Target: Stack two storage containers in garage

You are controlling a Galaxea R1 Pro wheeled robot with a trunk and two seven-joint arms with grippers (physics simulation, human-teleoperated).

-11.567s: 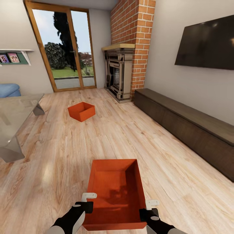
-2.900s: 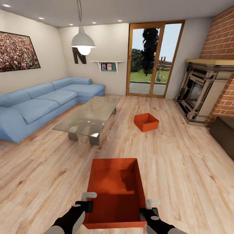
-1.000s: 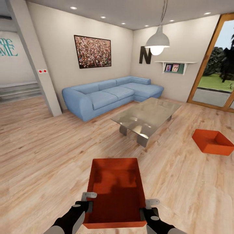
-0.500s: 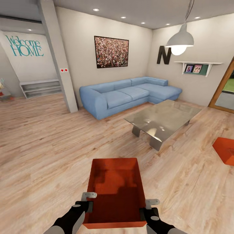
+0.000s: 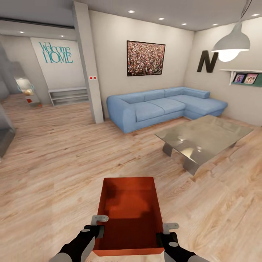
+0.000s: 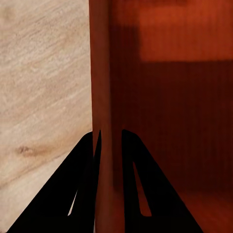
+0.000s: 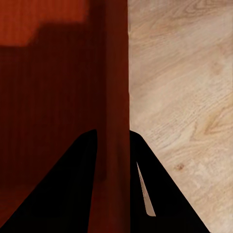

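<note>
1. One storage container [image 5: 129, 214], red-orange with its top open, is carried low in front of the robot, above the light wood-plank floor [image 5: 54, 163] of the living room.
2. The left pincer [image 5: 97, 226] is closed on the container's left wall near the corner closest to the robot; in the left wrist view the thin wall [image 6: 102, 121] is seen clamped between the two dark fingers [image 6: 80, 194].
3. The right pincer [image 5: 164, 233] is closed on the container's right wall near the corner closest to the robot; in the right wrist view the wall [image 7: 114, 121] is seen pinched between the fingers [image 7: 73, 189], with plank floor on one side and the bin's shaded inside on the other.
4. The container is held level, its long axis pointing away from the robot.
5. A blue corner sofa [image 5: 163, 105] is seen against the far wall, with a framed picture [image 5: 145, 58] above it and a large "N" [image 5: 207, 61] on the adjoining wall.
6. A low glass-topped tabletop [image 5: 203, 136] stands on the floor in front of the sofa, to the right of the container and well apart from it.
7. A pendant lamp [image 5: 231, 43] hangs above the tabletop.
8. At the far left, "Welcome HOME" lettering [image 5: 55, 52] is seen on a wall beyond a grey pillar [image 5: 89, 65].
</note>
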